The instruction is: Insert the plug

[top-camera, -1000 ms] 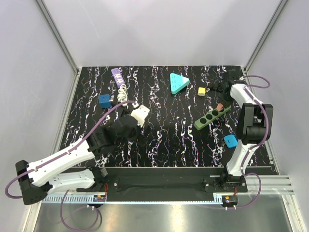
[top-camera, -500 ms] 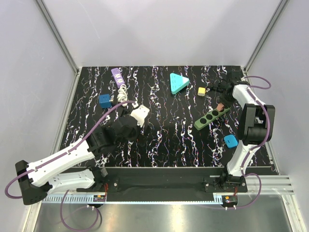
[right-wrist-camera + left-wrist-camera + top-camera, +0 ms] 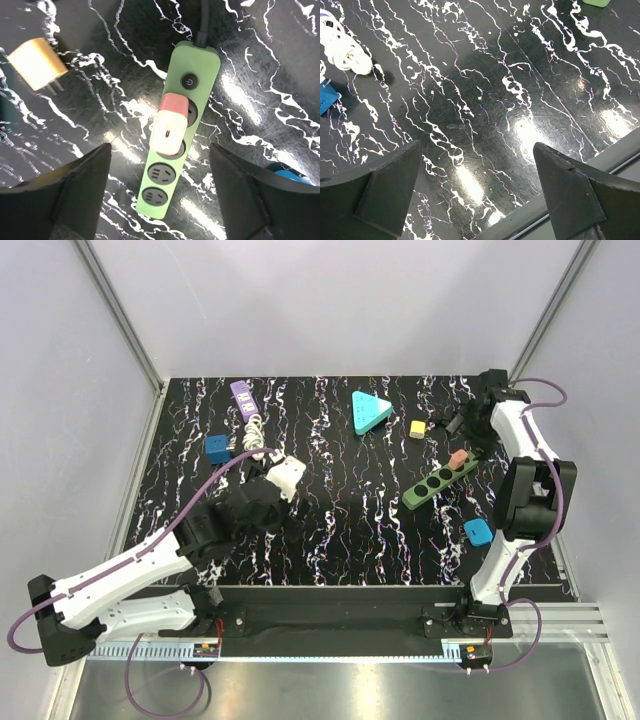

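Surface: we see a black tabletop veined in white, with pale panels on the left, right and far sides.
Right gripper: our right gripper hangs over the far right of the table with its jaws spread wide and nothing between them; its fingers frame the strip from either side without touching it.
Plug: the pink and white plug sits on the strip, in the socket just past the power button, directly under the right wrist camera.
Power strip: the green power strip lies flat on the table, its dark cord leaving the end by the button; three free sockets show at its other end.
Near the strip: we find a yellow adapter lying to one side, prongs on the table, apart from the strip; a blue piece rests near the right edge, nearer to us than the strip.
Left gripper: our left gripper is fully open and holds nothing, hovering over bare table left of centre.
Around the left gripper: a coiled white cable and a blue block lie to the far left.
Far side: we note a teal triangle at the far middle and a purple strip at the far left.
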You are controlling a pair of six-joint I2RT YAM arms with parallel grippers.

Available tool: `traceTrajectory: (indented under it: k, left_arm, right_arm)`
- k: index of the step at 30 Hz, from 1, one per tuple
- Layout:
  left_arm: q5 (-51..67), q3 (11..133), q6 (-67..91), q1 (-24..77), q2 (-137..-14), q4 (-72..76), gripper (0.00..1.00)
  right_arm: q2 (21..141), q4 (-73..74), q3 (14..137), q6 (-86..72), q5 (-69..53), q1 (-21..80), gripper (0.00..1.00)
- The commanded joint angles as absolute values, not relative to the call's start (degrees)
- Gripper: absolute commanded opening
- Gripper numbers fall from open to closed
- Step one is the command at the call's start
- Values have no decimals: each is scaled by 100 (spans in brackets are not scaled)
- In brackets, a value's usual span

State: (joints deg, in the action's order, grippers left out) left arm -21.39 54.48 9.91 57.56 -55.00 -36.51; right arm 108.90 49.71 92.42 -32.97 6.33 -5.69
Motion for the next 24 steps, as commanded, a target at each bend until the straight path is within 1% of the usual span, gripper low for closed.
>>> traceTrajectory:
  k: [1,4,6,7,10,15,16,21,22,24]
  left_arm:
    - [-2268,5432,993,5748,-5344,-3489,99]
    - [-2224,5423,993,5748,-5300,-3489,99]
    - [-2189,5432,976,5748,-5265,-3481,99]
    - [-2171,5432,958,5748,-5273,-3489,99]
    - [-2083,5449,905,5739,-5300,-3489,99]
    - [-2144,5476,879,5739,-5379,-3489,99]
    - [-2171,5476,888,5748,-5396,-3489,99]
    - [-2285,5458,897,5748,-5449,-3489,99]
    - [-2303,5458,870,5748,-5449,-3489,99]
    - [-2390,5458,835,5748,-5432,-3489,99]
  right_arm:
    - [10425,5475,9422,-2997,527,-589,88]
    - [10082,5554,9212,-2927,361,-598,88]
    - [9871,5537,9106,-2691,98,-580,86]
    - [9844,5537,9088,-2394,-208,-580,84]
    - [9966,5537,9341,-2058,-361,-545,83]
    - [10677,5361,10062,-2030,-431,-344,82]
    - [10835,5370,10403,-2039,-378,-291,82]
    - [12101,5440,11512,-2048,-211,-35,80]
    - [12285,5484,11897,-2039,-89,208,79]
    - [12813,5651,12311,-2030,-35,307,79]
